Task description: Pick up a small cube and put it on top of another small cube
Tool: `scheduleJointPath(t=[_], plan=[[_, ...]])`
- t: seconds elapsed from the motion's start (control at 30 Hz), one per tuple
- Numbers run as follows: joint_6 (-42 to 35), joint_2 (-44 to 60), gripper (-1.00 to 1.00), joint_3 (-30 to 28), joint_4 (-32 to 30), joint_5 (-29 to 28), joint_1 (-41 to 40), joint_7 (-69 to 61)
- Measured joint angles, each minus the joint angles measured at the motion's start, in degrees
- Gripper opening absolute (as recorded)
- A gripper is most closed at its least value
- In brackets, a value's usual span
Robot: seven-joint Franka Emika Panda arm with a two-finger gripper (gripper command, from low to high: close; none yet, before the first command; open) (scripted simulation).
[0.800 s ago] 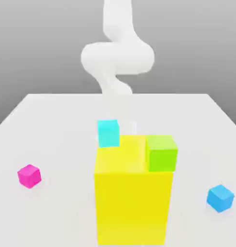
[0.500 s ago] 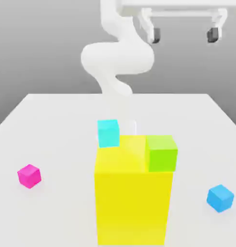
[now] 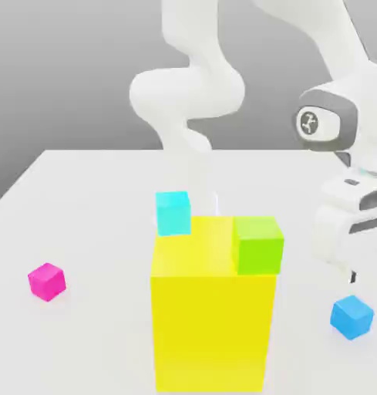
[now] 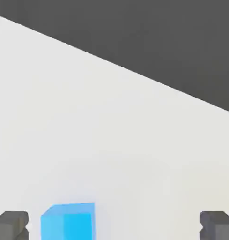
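Smooth, matt, plastic-looking surfaces all round.

The white tabletop (image 3: 91,200) is flat and matt, with no grain or texture. The azure-blue cube (image 3: 351,316), magenta cube (image 3: 47,281), cyan cube (image 3: 173,213), green cube (image 3: 258,244) and big yellow block (image 3: 210,324) are plain, evenly coloured and smooth, like matt plastic, unmarked and without shine. The arm (image 3: 187,85) has a smooth white shell with a soft satin look and a dark grey ring at one joint. The gripper's fingertips (image 4: 11,226) look like dull dark grey rubber or plastic.
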Motion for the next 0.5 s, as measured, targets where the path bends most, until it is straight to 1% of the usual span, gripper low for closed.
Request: scheduleJointPath(t=[0.1, 0.2, 0.23, 0.43, 0.5], plan=[[3.72, 6.38, 0.00, -2.11, 0.19, -3.81, 3.09, 3.37], [8.38, 12.53, 0.00, -6.56, 1.46, -7.27, 6.97, 6.09], [9.40, 13.86, -1.00, -7.40, 1.77, -8.20, 7.63, 6.78], [9.96, 14.52, -1.00, -7.86, 1.93, -8.68, 8.02, 7.18], [8.36, 12.47, -1.00, -6.48, 1.43, -7.37, 6.93, 6.17]])
